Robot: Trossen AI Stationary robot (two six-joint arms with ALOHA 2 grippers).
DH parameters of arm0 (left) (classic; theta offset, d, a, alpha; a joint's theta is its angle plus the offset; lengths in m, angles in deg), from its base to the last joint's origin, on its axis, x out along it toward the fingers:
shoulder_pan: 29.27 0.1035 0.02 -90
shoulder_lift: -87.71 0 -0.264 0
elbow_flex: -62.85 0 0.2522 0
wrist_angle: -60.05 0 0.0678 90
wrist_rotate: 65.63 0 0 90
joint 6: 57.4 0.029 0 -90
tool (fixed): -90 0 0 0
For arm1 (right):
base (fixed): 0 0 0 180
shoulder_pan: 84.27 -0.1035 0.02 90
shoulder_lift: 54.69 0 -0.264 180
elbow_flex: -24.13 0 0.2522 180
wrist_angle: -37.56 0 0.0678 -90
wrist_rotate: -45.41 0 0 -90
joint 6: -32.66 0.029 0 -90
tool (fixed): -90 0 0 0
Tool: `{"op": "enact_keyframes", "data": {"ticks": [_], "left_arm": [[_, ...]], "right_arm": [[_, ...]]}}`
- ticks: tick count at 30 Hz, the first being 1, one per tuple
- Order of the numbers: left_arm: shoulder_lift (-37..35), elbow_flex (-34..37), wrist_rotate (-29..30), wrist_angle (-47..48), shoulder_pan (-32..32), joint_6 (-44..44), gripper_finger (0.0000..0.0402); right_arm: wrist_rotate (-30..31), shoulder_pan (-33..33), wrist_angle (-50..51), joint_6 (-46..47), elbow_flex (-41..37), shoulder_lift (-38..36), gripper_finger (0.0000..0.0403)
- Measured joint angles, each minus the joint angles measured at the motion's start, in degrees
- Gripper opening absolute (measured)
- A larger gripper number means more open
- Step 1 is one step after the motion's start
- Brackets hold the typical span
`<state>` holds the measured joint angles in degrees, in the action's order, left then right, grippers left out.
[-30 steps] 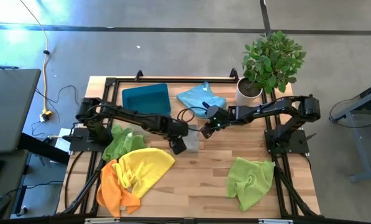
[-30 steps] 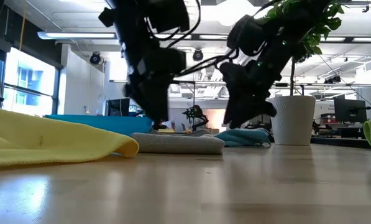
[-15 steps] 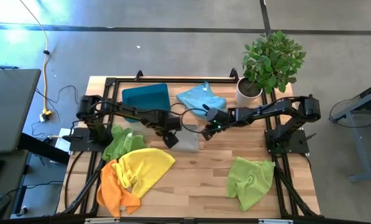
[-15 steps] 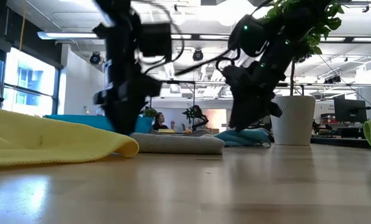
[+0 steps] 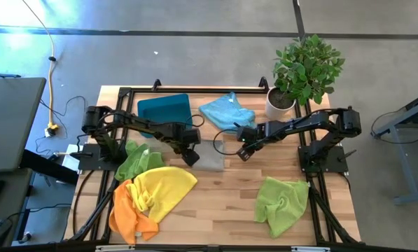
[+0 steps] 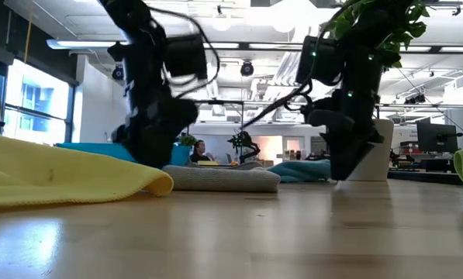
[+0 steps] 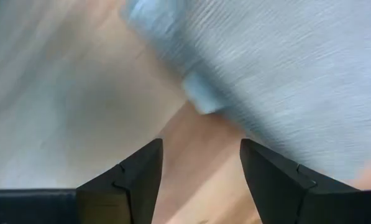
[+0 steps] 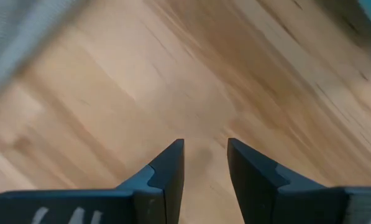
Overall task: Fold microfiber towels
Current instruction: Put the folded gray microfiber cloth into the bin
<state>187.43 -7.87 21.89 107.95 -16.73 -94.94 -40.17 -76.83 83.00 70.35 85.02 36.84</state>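
Observation:
A grey microfiber towel (image 5: 211,155) lies folded flat at the table's middle; the low view shows it as a thick flat pad (image 6: 223,179). My left gripper (image 5: 190,158) stands open just off its left edge, pointing down at bare wood (image 7: 201,146), with the towel (image 7: 284,74) a little ahead of the fingers. My right gripper (image 5: 244,152) stands open to the towel's right, also over bare wood (image 8: 205,143). A light blue towel (image 5: 227,110) lies crumpled at the back. Lime green (image 5: 138,159), yellow (image 5: 164,185) and orange (image 5: 129,214) towels lie heaped at the near left.
A teal tray (image 5: 164,110) sits at the back left. A potted plant (image 5: 301,70) stands at the back right corner. Another lime green towel (image 5: 282,203) lies crumpled at the near right. Bare wood shows between the heaps along the near edge.
My left gripper has gone from over the grey towel's near left part toward the table's left edge, sinking a little and rolling, and now stands off the towel. My right gripper has gone toward the right edge, away from the towel, and tipped further down. The towel stays folded.

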Motion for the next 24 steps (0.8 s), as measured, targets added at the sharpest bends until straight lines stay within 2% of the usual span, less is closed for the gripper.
{"op": "enact_keyframes", "data": {"ticks": [3,6,10,16,24], "left_arm": [[-3.1,0.0,-2.5,0.4,0.8,1.2,0.0204],[-4.7,0.0,-2.4,-0.3,0.9,1.1,0.0204],[-4.8,0.0,-2.0,-0.4,1.2,0.8,0.0204],[-4.5,0.0,-2.0,-3.4,2.2,0.5,0.0204],[-4.5,0.0,-2.1,-3.7,1.0,0.7,0.0204]], "right_arm": [[0.0,0.0,2.3,1.3,0.0,0.0,0.0115],[0.1,0.0,3.2,0.9,0.0,0.0,0.0115],[2.0,0.2,4.3,-0.3,0.0,0.0,0.0115],[2.1,0.4,3.2,-3.6,0.0,0.0,0.0115],[2.0,0.4,3.1,-3.7,0.0,0.0,0.0115]]}}
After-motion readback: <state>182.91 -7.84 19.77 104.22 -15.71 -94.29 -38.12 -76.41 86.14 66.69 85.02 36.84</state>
